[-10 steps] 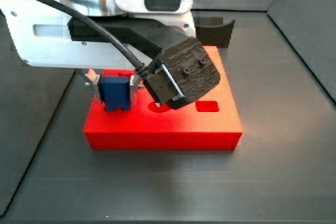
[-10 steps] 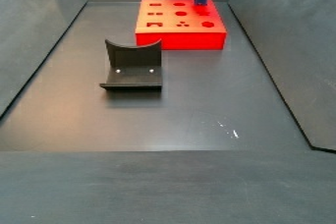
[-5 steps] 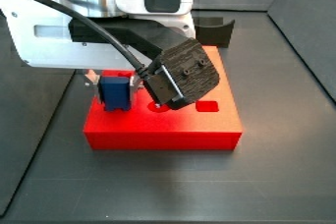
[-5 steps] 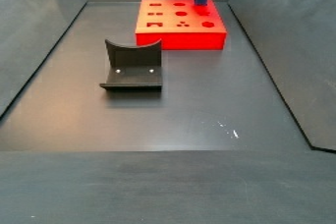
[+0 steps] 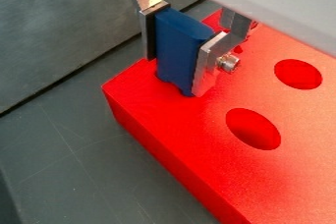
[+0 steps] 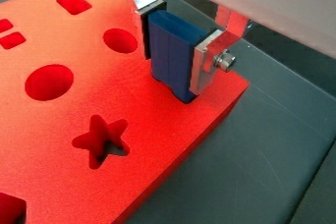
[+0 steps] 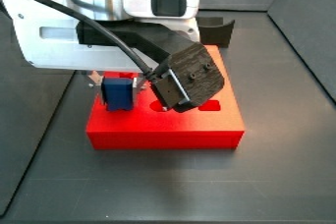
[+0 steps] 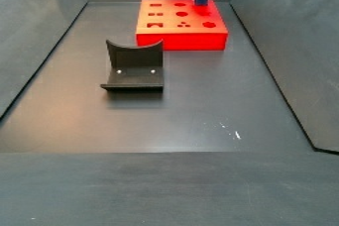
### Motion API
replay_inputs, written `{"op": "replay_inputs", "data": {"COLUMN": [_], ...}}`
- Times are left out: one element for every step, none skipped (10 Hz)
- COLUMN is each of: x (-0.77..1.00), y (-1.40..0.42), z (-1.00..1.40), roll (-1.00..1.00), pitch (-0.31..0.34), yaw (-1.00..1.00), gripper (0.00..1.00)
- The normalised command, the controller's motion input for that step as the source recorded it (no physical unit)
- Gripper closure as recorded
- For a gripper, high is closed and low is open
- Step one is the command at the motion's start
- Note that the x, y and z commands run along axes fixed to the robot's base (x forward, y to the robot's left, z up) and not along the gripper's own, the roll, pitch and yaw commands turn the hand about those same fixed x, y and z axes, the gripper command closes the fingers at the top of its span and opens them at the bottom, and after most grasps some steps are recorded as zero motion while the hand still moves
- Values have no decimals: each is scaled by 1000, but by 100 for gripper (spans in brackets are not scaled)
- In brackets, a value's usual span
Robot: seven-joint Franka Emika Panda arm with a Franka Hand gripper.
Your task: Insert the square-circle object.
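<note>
The gripper [image 5: 186,48] is closed on the square-circle object [image 5: 174,46], its flat silver fingers [image 6: 207,59] pressed against the two sides of the bright blue piece. The piece stands upright, and in both wrist views its lower end meets the top of the red board [image 5: 262,174] close to a corner (whether it has entered a hole there cannot be told). In a side view the blue piece [image 7: 117,93] sits at about 8 o'clock on the board [image 7: 165,135], beneath the white arm and the black wrist camera [image 7: 190,77]. In a wrist view, a star-shaped hole [image 6: 101,140] and round holes [image 6: 49,82] lie open nearby on the board. The fixture [image 8: 133,67] stands well apart on the dark counter [image 8: 185,121], at about 7 o'clock from the board [image 8: 181,24].
</note>
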Motion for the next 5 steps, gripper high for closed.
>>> {"op": "replay_inputs", "data": {"x": [171, 0, 0, 0, 0], "y": [0, 0, 0, 0, 0], "z": [-534, -240, -26, 0, 0], "roll": [141, 0, 0, 21, 0], "pitch": [280, 0, 0, 0, 0], "yaw": [-74, -6, 0, 0, 0], "gripper": [100, 100, 100, 100, 100]}}
